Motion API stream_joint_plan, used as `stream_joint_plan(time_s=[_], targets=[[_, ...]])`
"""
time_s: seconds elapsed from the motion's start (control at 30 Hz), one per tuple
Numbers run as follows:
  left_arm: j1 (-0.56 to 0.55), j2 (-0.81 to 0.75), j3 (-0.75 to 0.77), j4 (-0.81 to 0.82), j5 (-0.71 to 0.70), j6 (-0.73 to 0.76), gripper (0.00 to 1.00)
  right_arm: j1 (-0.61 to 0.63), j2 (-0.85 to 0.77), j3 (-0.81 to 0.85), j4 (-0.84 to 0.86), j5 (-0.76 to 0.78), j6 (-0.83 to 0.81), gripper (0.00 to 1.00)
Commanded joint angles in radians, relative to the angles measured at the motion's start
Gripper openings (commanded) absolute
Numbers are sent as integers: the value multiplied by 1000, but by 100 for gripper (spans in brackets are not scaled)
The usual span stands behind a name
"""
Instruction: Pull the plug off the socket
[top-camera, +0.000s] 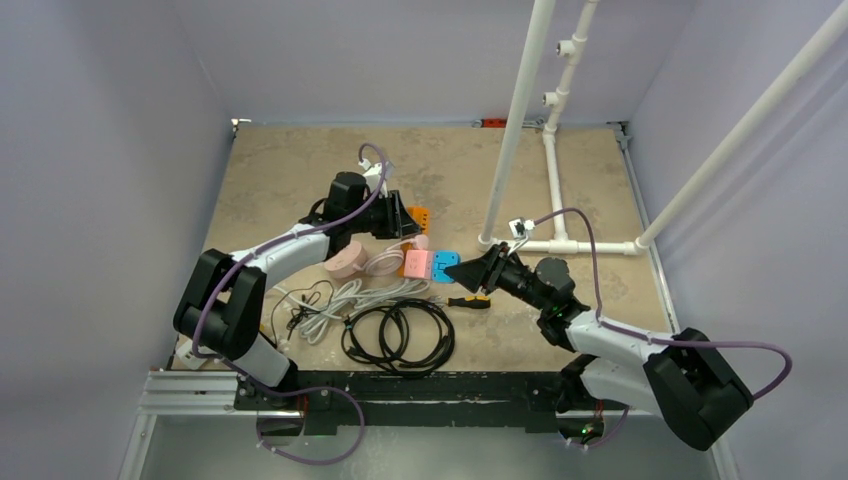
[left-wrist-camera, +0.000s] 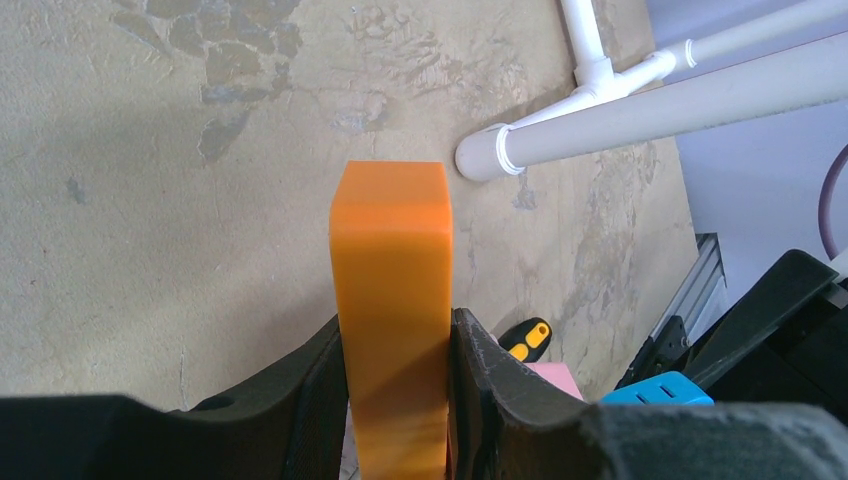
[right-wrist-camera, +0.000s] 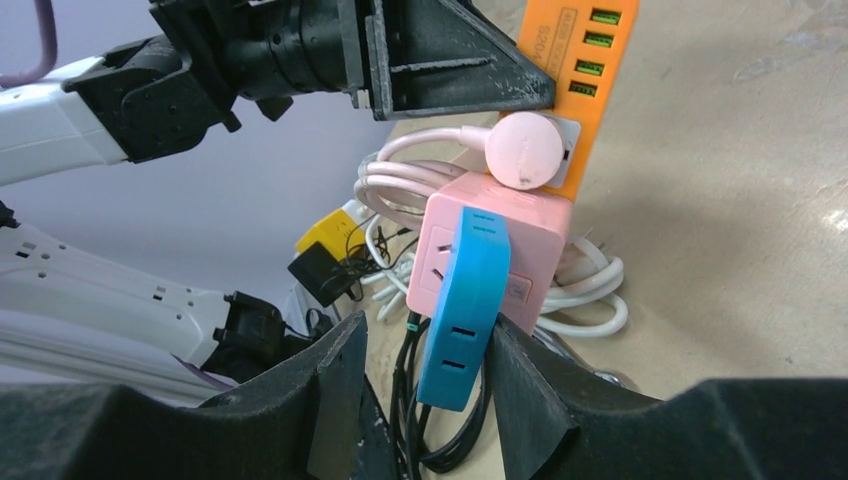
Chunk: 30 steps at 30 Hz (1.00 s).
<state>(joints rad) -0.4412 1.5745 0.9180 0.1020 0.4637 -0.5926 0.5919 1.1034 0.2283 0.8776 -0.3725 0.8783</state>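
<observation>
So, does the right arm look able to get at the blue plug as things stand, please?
Probably yes: the right gripper sits open around the blue plug, nothing blocking it; the left gripper clamps the orange strip.

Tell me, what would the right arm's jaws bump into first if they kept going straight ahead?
Most likely the blue plug, between the open jaws of the right gripper, with the pink socket cube behind it. The remaining gap is unclear.
</observation>
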Motion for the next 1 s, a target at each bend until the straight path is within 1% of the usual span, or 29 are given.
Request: stream_joint_plan(time_s=[0.0,0.23,0.43,0.8,0.97], targets=[[-7,-7,38,27,1,-28,0,10,-23,45,10,35,-10,50],[-7,1,41,23,10,-29,0,22,16,53,10,68,-26,50],[-7,3,44,21,12,-29,0,57,45,97,-46,125,-62,48],[-7,7,48,13,19,-28,0,103,125,126,-54,193,-82,45],[-7,18,54,4,21,-27,0,111,135,128,-56,206,-82,40]])
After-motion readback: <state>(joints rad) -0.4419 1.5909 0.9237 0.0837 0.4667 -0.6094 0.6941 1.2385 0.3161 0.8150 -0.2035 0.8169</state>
